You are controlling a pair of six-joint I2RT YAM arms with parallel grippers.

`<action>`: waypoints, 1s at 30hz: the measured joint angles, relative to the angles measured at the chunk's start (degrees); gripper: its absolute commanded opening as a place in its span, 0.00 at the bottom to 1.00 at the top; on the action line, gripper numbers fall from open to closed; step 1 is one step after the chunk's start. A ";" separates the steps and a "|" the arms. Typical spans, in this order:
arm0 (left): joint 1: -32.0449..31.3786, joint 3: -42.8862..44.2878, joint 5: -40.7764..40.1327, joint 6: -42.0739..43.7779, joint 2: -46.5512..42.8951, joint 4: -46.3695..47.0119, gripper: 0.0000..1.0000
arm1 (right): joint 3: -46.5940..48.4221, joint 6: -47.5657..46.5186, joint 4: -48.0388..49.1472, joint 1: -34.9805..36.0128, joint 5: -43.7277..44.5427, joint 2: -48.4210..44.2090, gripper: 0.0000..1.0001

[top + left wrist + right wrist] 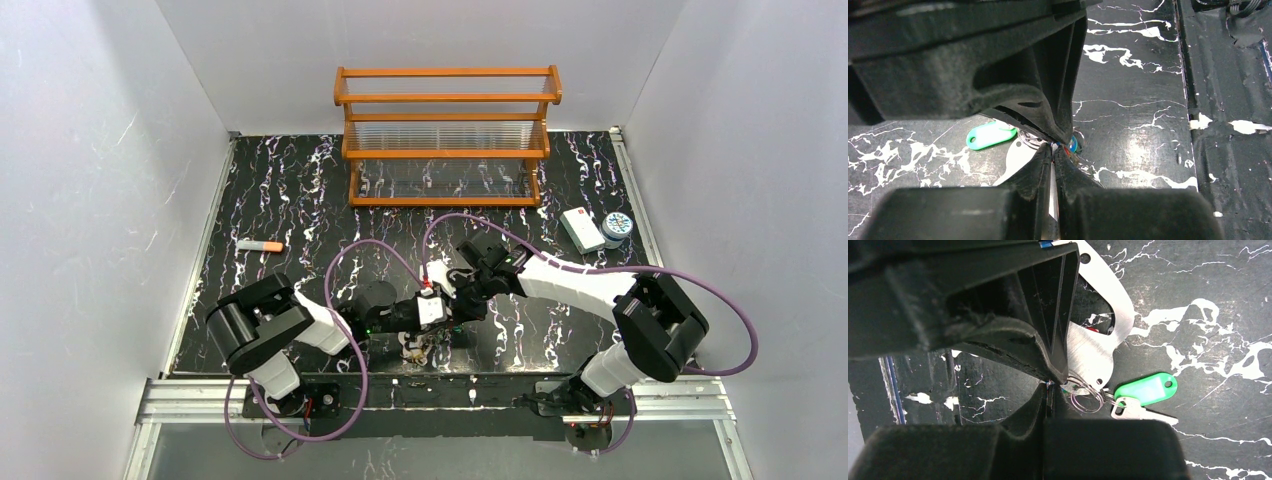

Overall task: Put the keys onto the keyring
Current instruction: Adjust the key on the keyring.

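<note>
From above, the keys (415, 345) are too small to tell apart. In both wrist views, the dark fingers (1040, 170) hide most of the keyring (1093, 355) and whatever they pinch.

We see the rack (447, 135) at the back of the desk (300, 190), the box (581, 229) and tin (617, 228) side by side on the right, the stick (260, 245) on the left, and the keys (420, 345) just beside the keyring (1122, 315) at the near middle

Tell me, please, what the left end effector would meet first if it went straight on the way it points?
Probably the right end effector's dark fingers, right at the tips of the left end effector; behind them, the black white-veined tabletop. Depth is unclear.
</note>
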 measured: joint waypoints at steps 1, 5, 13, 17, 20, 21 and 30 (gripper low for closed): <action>-0.07 0.07 -0.13 0.02 0.09 0.02 0.00 | 0.00 0.04 -0.15 0.00 0.02 0.00 0.01; -0.31 0.11 -1.03 -0.13 0.09 0.02 0.00 | 0.00 0.02 -0.24 0.02 0.09 0.00 0.01; -0.57 -3.67 -6.99 -3.98 -4.04 2.16 0.00 | -0.48 1.79 4.09 0.09 -0.46 -0.31 0.25; -0.57 -7.82 -9.64 -6.86 -6.38 6.67 0.00 | -2.80 3.52 8.41 0.07 -0.70 -2.25 0.33; -0.57 -9.66 -10.49 -8.66 -6.82 9.68 0.00 | -5.25 4.96 11.78 0.00 -1.07 -4.17 0.37; -0.57 -10.01 -10.73 -9.14 -6.91 10.47 0.00 | -6.16 5.46 13.16 0.00 -1.22 -5.01 0.37; -0.57 -11.15 -11.34 -10.84 -9.84 14.16 0.00 | -13.38 8.35 23.50 -0.33 -3.28 -13.40 0.41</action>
